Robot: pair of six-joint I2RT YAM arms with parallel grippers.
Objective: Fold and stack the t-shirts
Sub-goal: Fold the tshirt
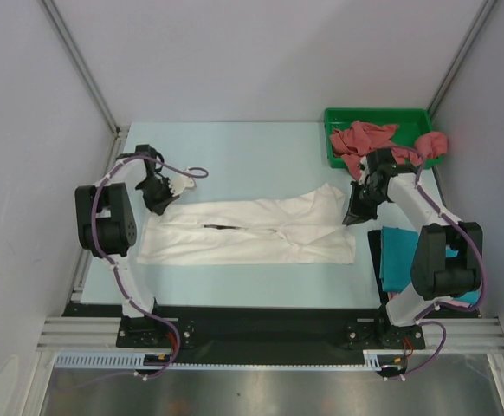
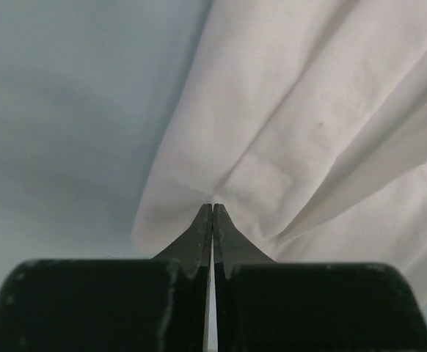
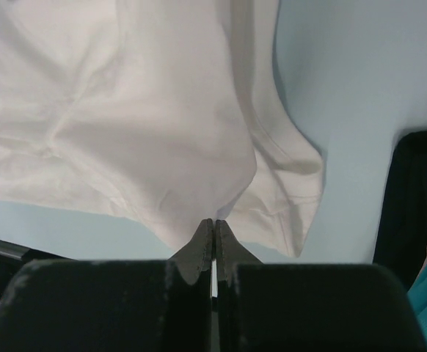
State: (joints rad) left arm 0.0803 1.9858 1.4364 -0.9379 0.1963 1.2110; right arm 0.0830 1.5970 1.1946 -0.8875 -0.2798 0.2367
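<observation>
The white t-shirt [image 1: 252, 230] lies stretched across the middle of the table, folded lengthwise into a long band. My left gripper [image 1: 158, 204] is shut on its far left corner; the left wrist view shows the jaws [image 2: 213, 209] pinching the cloth [image 2: 309, 125]. My right gripper [image 1: 352, 217] is shut on the middle of the right end, lifted a little; the right wrist view shows its jaws [image 3: 214, 222] pinching the white cloth [image 3: 147, 117]. Dusty red t-shirts [image 1: 369, 141] are heaped in the tray. A teal t-shirt [image 1: 399, 260] lies folded at the right, partly behind my right arm.
The green plastic tray [image 1: 339, 117] stands at the back right corner. A dark mat [image 1: 375, 247] lies under the teal shirt at the right edge and shows in the right wrist view [image 3: 419, 191]. Grey walls enclose the table on three sides.
</observation>
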